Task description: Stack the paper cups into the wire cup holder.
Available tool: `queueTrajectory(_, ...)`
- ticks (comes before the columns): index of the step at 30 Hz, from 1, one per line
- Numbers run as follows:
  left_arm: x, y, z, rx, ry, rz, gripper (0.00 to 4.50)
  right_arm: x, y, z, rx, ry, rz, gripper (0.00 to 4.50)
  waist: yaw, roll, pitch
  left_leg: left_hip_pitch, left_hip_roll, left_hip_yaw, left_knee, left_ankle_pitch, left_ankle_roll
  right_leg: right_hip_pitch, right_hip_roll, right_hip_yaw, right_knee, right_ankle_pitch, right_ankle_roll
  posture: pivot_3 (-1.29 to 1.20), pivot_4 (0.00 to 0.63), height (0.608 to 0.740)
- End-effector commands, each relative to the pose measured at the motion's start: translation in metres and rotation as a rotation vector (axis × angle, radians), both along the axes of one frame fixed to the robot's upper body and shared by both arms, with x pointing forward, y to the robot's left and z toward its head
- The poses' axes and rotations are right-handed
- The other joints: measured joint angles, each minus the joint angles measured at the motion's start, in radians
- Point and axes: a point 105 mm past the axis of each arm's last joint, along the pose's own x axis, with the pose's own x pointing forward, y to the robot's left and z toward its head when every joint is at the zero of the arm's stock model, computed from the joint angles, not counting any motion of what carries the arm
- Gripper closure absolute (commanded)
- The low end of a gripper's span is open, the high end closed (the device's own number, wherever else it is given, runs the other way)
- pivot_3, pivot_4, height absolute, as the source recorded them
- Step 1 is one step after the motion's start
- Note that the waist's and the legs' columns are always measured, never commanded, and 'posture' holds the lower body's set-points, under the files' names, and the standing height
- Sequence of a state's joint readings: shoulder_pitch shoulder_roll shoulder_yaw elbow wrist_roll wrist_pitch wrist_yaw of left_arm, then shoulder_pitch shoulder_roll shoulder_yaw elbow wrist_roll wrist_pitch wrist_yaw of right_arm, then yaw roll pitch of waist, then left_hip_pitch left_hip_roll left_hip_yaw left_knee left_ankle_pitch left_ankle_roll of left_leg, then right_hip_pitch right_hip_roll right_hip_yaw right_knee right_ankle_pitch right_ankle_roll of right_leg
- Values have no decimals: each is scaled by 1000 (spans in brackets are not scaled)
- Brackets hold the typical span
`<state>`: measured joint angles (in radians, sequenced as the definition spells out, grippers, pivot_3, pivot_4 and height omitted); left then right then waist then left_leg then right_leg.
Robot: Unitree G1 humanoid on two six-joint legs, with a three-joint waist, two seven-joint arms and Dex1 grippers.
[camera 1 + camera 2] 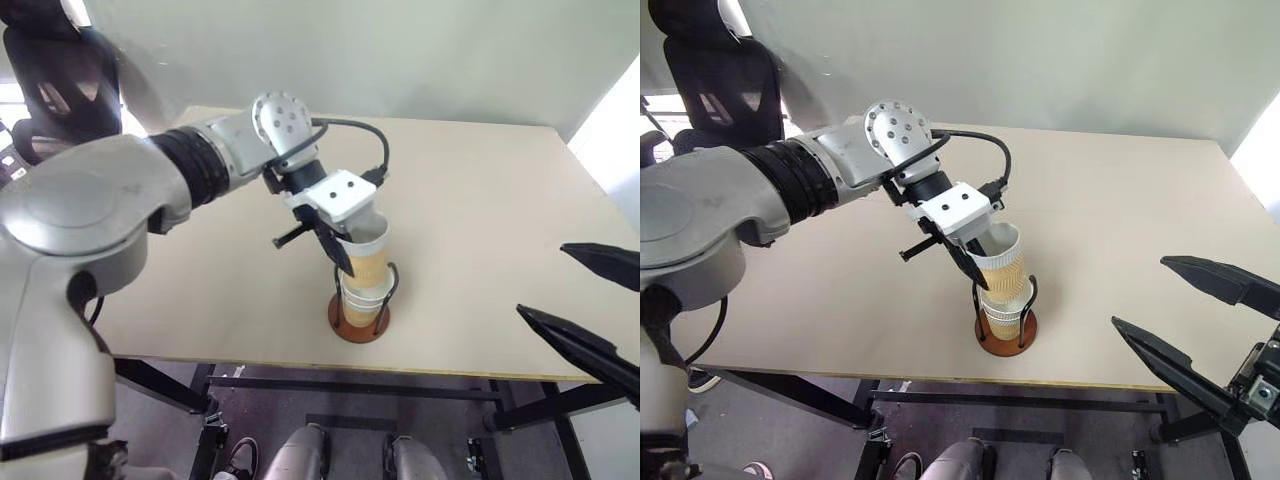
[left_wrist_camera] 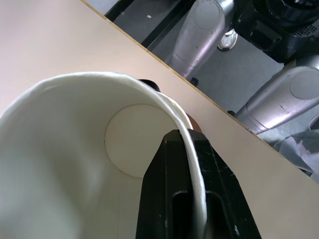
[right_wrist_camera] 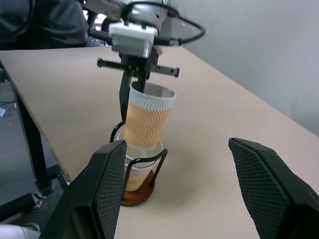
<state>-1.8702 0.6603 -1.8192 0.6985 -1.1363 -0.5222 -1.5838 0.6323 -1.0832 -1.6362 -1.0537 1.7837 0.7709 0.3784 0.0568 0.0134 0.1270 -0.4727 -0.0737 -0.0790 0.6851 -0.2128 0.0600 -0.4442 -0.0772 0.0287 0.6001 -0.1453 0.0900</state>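
From the head cameras, your left hand [image 1: 335, 243] pinched the rim of a paper cup [image 1: 366, 255], one finger inside the wall and one outside, and held it tilted over the wire cup holder [image 1: 360, 318] near the front edge of the tabletop [image 1: 480, 200]. The cup's bottom sat in the mouth of a cup already standing in the holder [image 1: 362, 303]; how many cups were nested there could not be told. Your right hand [image 1: 1185, 310] hung off to the side, well apart from the stack, fingers spread wide and holding nothing.

In the left wrist camera, a black finger [image 2: 172, 194] lay against the inside of the cup's white wall [image 2: 75, 164], with the rim clamped tight and pressed slightly out of round.

In the right wrist camera, the held cup [image 3: 147, 122] leaned away from upright, its base just entering the lower cup [image 3: 137, 172] between the wire loops [image 3: 162, 164]. The right hand's two fingers [image 3: 107, 184] framed the scene, far apart.

To finish this step well, you would probably need to bring the cup upright first, centre it over the lower cup, then press straight down until it seats before letting go; pushing while tilted could snag a wire loop or tip the holder.
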Motion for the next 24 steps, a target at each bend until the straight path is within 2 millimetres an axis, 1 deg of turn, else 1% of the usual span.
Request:
queueTrajectory(1, -3, -3, 13, -32, -8, -24, 4478, -2, -2, 6, 2, -33, -20, 1135, 0, 0, 0, 0, 0, 0, 0, 0, 0, 0, 0, 0, 0, 0, 0, 0, 150, 740)
queueTrajectory(6, -4, -1, 6, 1, 5, -31, 4478, -1, -2, 6, 4, -32, -25, 1135, 0, 0, 0, 0, 0, 0, 0, 0, 0, 0, 0, 0, 0, -1, -1, 0, 150, 740)
queueTrajectory(9, -5, -2, 6, 2, 27, -13, 4478, -2, -2, 7, 4, -32, -27, 1135, 0, 0, 0, 0, 0, 0, 0, 0, 0, 0, 0, 0, 0, -1, -1, 0, 150, 740)
queueTrajectory(12, -6, -3, 7, -1, 36, -7, 3923, -2, -2, 7, 4, -33, -29, 1135, 0, 0, 0, 0, 0, 0, 0, 0, 0, 0, 0, 0, 0, -1, -1, 0, 150, 740)
queueTrajectory(17, -6, -1, 4, 9, 39, -7, 2199, -1, -1, 7, 4, -34, -28, 1135, 0, 0, 0, 0, 0, 0, 0, -1, -1, 0, 0, 0, 0, -1, -1, 0, 150, 740)
queueTrajectory(20, -2, -1, 3, 6, 8, -20, 1236, -1, -2, 7, 4, -33, -29, 1135, 0, 0, 0, 0, 0, 0, 0, -1, -1, 0, 0, 0, 0, -1, -1, 0, 150, 740)
queueTrajectory(23, 0, -5, 5, -24, 5, -15, 1236, 0, -2, 6, 4, -33, -29, 1135, 0, 0, 0, 0, 0, 0, 0, -1, -1, 0, 0, 0, 0, -1, -1, 0, 150, 740)
queueTrajectory(24, 1, -8, 9, -57, 11, -3, 1236, 1, -2, 6, 5, -32, -28, 1135, 0, 0, 0, 0, 0, 0, 0, -1, -1, 0, 0, 0, 0, -1, -1, 0, 150, 740)
